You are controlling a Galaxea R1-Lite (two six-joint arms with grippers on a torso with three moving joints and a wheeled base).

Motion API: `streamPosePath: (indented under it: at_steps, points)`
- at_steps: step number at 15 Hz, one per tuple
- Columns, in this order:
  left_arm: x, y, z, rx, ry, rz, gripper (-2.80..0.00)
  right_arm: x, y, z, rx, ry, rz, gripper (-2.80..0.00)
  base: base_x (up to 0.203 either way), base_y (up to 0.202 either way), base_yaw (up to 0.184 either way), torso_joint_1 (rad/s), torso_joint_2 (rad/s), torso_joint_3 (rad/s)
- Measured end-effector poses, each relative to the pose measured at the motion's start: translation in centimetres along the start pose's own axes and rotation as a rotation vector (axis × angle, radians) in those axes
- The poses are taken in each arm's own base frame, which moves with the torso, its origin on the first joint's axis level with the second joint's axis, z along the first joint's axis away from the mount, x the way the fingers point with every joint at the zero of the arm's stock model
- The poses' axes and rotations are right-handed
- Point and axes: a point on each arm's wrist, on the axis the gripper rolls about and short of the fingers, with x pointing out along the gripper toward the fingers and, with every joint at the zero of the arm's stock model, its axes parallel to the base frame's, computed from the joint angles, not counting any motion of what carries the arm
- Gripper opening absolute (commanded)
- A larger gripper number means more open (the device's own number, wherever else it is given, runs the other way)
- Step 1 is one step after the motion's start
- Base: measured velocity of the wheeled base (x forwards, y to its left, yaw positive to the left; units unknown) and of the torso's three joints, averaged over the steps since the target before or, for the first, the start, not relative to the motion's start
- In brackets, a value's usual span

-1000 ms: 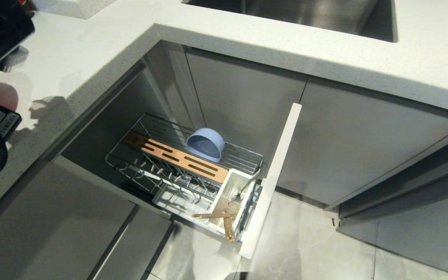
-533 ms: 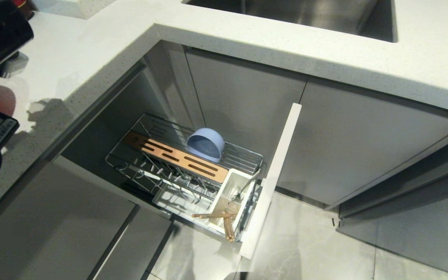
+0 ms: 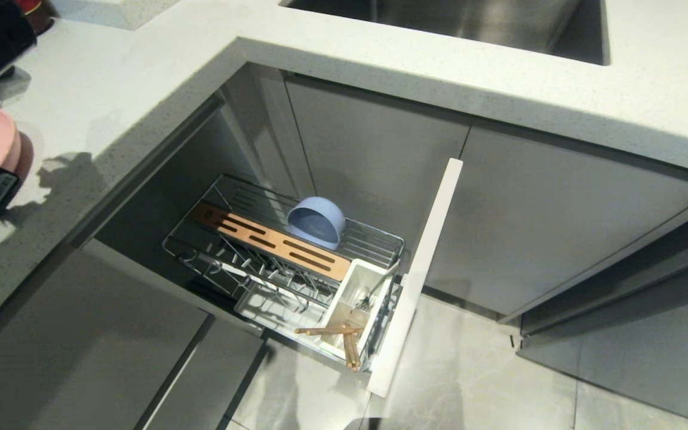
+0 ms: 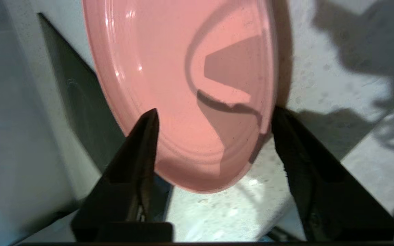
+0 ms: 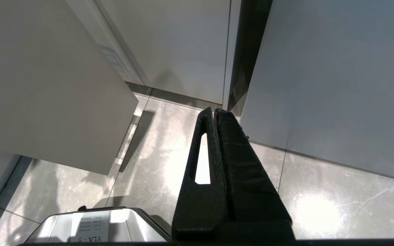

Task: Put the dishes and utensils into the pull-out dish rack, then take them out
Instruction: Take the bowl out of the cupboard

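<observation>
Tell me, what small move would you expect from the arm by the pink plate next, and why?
Probably lifting the left gripper straight back from the pink plate. Its fingers stand apart, one on each side of the plate's edge, gripping nothing, and the plate seems to lie on the white countertop. Drawing clear would avoid nudging it. The light-blue bowl and chopsticks remain in the dish rack.

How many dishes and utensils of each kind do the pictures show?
Wide flat round pink plate: 1
Small round light-blue bowl: 1
Thin light wooden chopsticks: 2
Slim grey metal spoon: 1
Total: 5
</observation>
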Motion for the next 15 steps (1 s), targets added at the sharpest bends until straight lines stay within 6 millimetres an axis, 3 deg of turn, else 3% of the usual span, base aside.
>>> streamPosePath:
  at_steps: [9, 10, 15]
  points:
    - [-2.2, 0.8, 2.8, -0.371, -0.279, -0.356, 0.00, 0.0, 0.0, 0.0, 0.000, 0.001, 0.001, -2.80, 0.000, 0.000, 0.000, 0.000, 0.00, 0.000]
    - [-2.8, 1.1, 3.0, -0.443, -0.323, -0.382, -2.80, 0.0, 0.0, 0.0, 0.000, 0.000, 0.000, -2.80, 0.000, 0.000, 0.000, 0.000, 0.00, 0.000]
    - [-5.8, 3.6, 1.9, -0.641, -0.463, -0.488, -2.80, 0.0, 0.0, 0.0, 0.000, 0.000, 0.000, -2.80, 0.000, 0.000, 0.000, 0.000, 0.00, 0.000]
